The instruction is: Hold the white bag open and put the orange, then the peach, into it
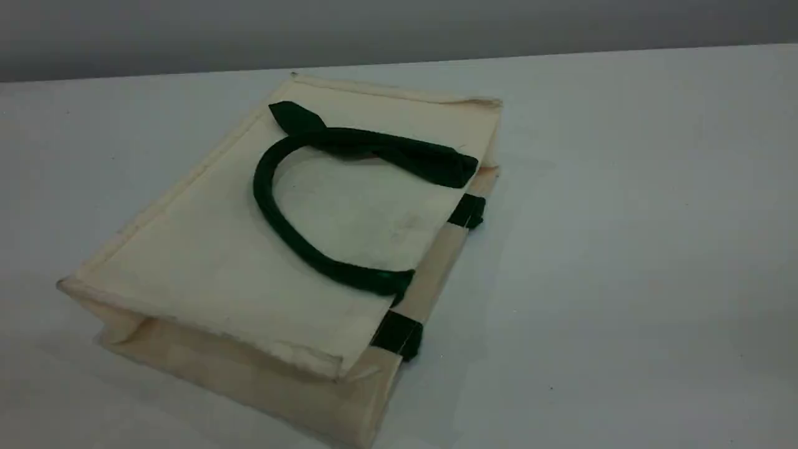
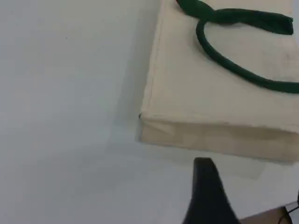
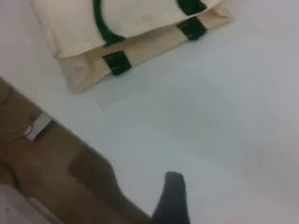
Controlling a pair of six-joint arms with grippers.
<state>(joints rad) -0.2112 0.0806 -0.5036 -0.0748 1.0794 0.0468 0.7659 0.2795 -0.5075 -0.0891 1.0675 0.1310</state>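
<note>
The white bag lies flat on its side on the table, its mouth edge facing right and pressed nearly closed. One dark green handle loops across its top face, and green tabs mark the mouth edge. Neither arm appears in the scene view. In the left wrist view, my left gripper's one visible fingertip hovers just short of the bag's folded bottom edge. The right gripper's fingertip hangs over bare table, well clear of the bag's mouth side, with nothing against it. The orange and the peach are out of view.
The pale table stretches wide to the right of the bag and also to its left. In the right wrist view the table's edge runs diagonally at lower left, with brown floor beyond it.
</note>
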